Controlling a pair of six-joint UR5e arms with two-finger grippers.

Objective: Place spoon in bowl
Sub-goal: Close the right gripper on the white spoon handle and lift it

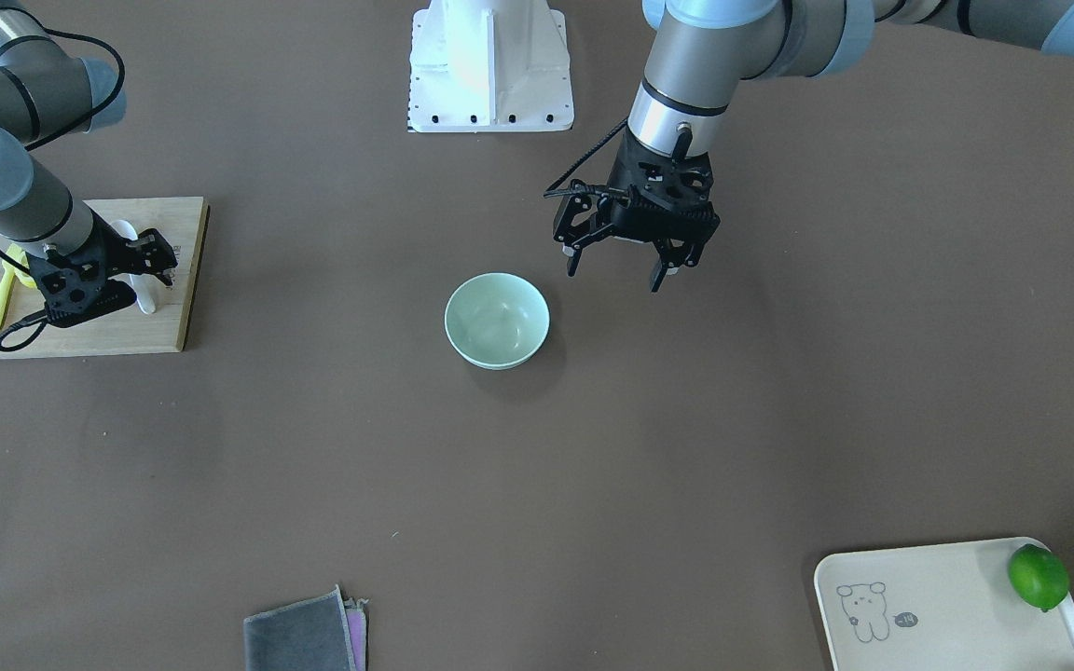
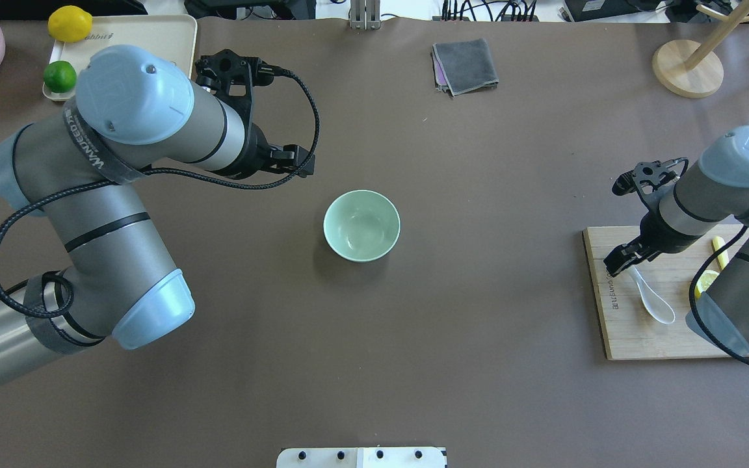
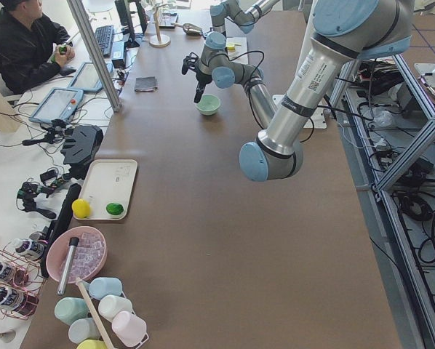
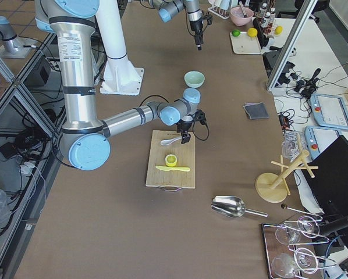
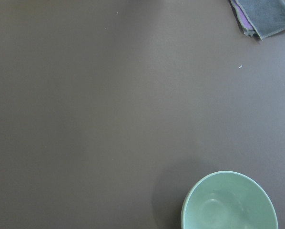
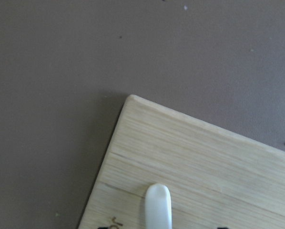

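Wood is under the spoon [image 2: 653, 299]: it lies flat on a cutting board [image 2: 634, 341], well apart from the bowl [image 1: 497, 320], out on the robot's right. Its handle points back toward the bowl, the scoop away from it. The right gripper [image 2: 620, 259] is low over the handle's tip. In the wrist view its fingers are spread, one dark tip on each side of the white handle, not clamped on it. Farther from the bowl on the same board lie a yellow knife [image 2: 719, 252] and a lemon slice [image 2: 707, 281]. The bowl stands upright on the brown table [image 1: 686, 447]. The left gripper [image 1: 615, 277] hangs near the bowl on the robot's left, jaws apart, holding nothing.
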